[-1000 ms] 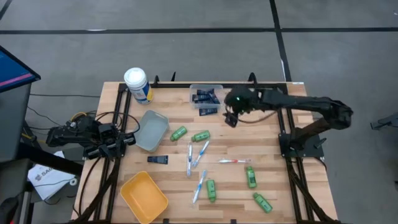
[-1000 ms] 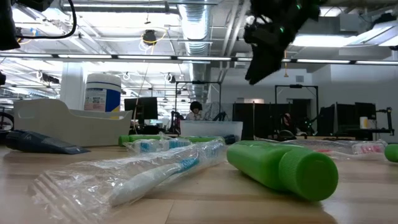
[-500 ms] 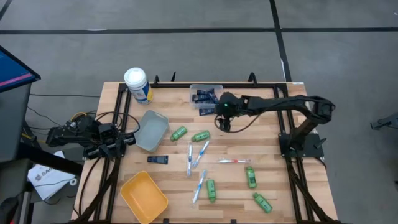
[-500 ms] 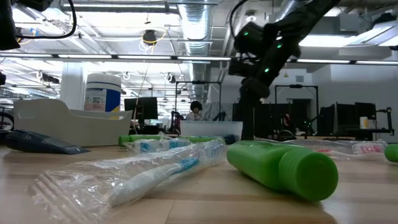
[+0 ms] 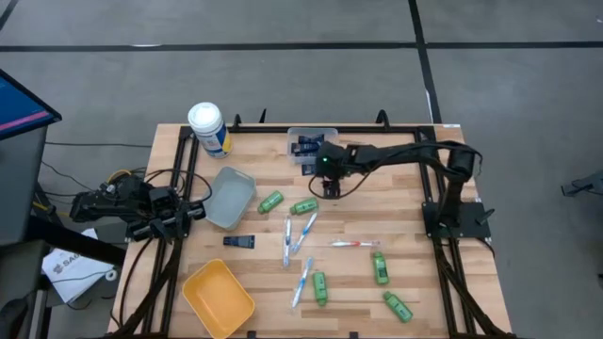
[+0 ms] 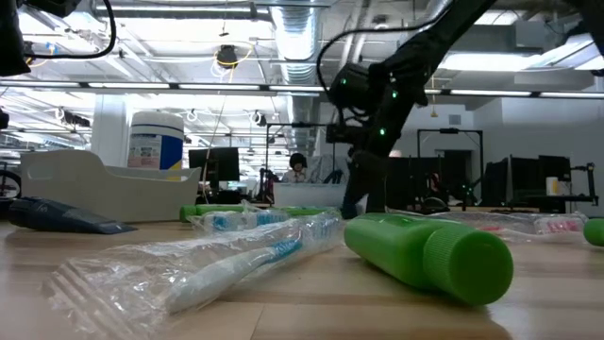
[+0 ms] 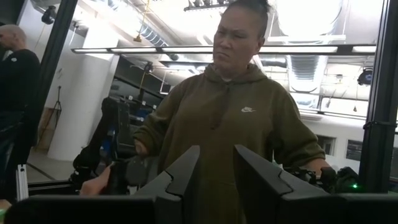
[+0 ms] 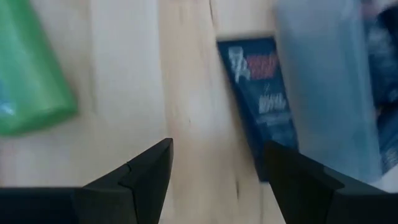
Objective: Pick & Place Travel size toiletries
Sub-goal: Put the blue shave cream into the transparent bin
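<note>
My right gripper (image 5: 327, 185) (image 8: 217, 169) is open and low over the table, pointing down, just on the near side of the clear bin (image 5: 313, 139). In the right wrist view its fingers frame bare wood between a dark navy tube (image 8: 261, 99) and a green bottle (image 8: 31, 81). That tube (image 5: 316, 169) lies flat against the bin's near wall. More navy tubes lie inside the bin. Green bottles (image 5: 303, 205), wrapped white-blue toothbrushes (image 5: 301, 233), a red-and-white toothbrush (image 5: 353, 244) and another navy tube (image 5: 239, 242) lie scattered on the table. My left gripper (image 7: 216, 180) is open, parked at the table's left edge.
A grey bin (image 5: 231, 196) sits left of centre and a yellow bin (image 5: 219, 297) at the near left. The white canister (image 5: 209, 129) stands at the far left corner. A person in an olive hoodie (image 7: 236, 118) stands off the table's near side. Bare wood lies right of the clear bin.
My right gripper has travelled toward the table's left, from the right of the clear bin to its near side, and has come down close to the tabletop by the navy tube. Nothing on the table has moved.
</note>
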You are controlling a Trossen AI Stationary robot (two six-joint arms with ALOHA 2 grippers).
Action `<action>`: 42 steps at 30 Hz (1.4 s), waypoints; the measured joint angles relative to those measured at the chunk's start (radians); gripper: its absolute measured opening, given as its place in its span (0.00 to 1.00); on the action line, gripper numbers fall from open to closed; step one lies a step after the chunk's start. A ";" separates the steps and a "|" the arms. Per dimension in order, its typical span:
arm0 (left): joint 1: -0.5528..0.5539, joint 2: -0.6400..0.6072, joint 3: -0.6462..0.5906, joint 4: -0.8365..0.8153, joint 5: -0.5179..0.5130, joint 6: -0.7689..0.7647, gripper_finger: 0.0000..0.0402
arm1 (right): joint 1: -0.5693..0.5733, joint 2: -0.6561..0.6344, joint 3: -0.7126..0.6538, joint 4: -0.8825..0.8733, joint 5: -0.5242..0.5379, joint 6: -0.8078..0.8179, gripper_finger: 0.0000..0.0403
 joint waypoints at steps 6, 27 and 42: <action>0.000 0.000 0.000 0.000 0.000 0.000 0.23 | -0.003 0.005 0.000 -0.001 0.056 0.003 0.60; 0.000 0.000 0.000 0.000 0.000 0.000 0.23 | -0.026 -0.030 0.023 -0.060 0.042 -0.023 0.60; 0.000 0.000 0.000 0.000 0.000 0.000 0.23 | -0.004 0.010 0.023 -0.053 0.005 -0.024 0.55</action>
